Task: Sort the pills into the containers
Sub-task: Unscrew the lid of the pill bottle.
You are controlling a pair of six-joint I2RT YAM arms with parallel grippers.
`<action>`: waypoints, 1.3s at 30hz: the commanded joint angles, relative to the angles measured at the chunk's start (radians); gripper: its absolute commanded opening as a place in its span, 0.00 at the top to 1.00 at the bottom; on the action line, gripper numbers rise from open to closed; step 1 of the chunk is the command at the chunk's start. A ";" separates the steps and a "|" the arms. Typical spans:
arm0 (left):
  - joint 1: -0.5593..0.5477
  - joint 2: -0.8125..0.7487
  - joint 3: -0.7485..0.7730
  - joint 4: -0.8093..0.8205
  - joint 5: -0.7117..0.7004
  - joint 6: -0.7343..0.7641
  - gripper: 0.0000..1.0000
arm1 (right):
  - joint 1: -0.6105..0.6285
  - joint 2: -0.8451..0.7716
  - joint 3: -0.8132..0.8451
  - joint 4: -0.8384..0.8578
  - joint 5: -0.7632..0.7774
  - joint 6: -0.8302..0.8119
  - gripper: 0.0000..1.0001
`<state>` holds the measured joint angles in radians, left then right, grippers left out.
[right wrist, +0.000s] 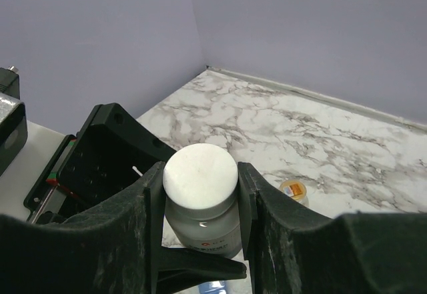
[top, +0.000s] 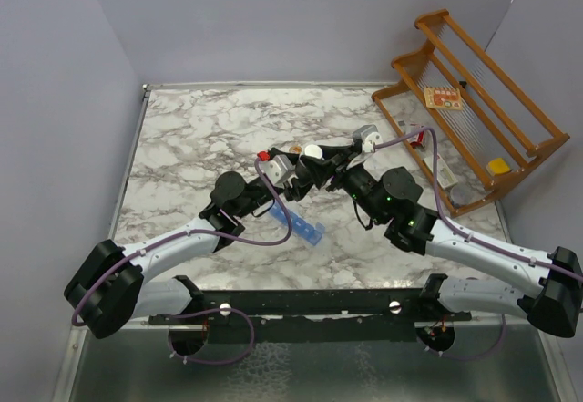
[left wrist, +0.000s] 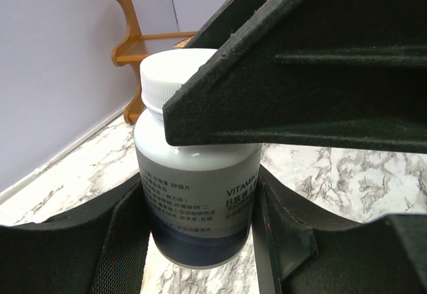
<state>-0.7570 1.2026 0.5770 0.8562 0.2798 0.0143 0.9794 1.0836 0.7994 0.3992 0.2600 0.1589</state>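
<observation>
Two pincers are meeting on one white bottle [left wrist: 200, 194]: the left pincer [left wrist: 200, 231] is clamping its body, while the right pincer [right wrist: 200, 191] is squeezing its white cap [right wrist: 200, 173]. Nearer the arm bases than that bottle, the containers [top: 308, 231] are lying flat on the counter [top: 200, 138], apart from it. Whether their lids are standing open, or pills are sitting inside, is too small to tell.

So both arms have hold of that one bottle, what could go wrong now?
If the right gripper twists the white cap off while the left gripper holds the bottle loosely, the bottle may spin or slip. Once open, a tilt could spill its contents beside the blue containers on the table.
</observation>
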 commanded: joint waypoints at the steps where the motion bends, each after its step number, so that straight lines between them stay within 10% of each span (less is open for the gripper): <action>1: -0.006 -0.007 -0.005 0.042 0.013 -0.005 1.00 | 0.000 -0.023 0.030 0.035 -0.036 -0.015 0.99; 18: -0.007 -0.077 -0.040 0.040 0.240 -0.027 1.00 | 0.000 -0.201 0.017 -0.157 -0.149 -0.201 0.99; 39: -0.025 -0.049 -0.012 0.145 0.877 -0.108 1.00 | 0.001 -0.323 -0.019 -0.276 -0.502 -0.405 0.99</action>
<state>-0.7605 1.1381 0.5533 0.9447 0.8925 -0.0589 0.9947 0.7734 0.7773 0.0734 -0.2386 -0.1715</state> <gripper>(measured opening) 0.543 0.418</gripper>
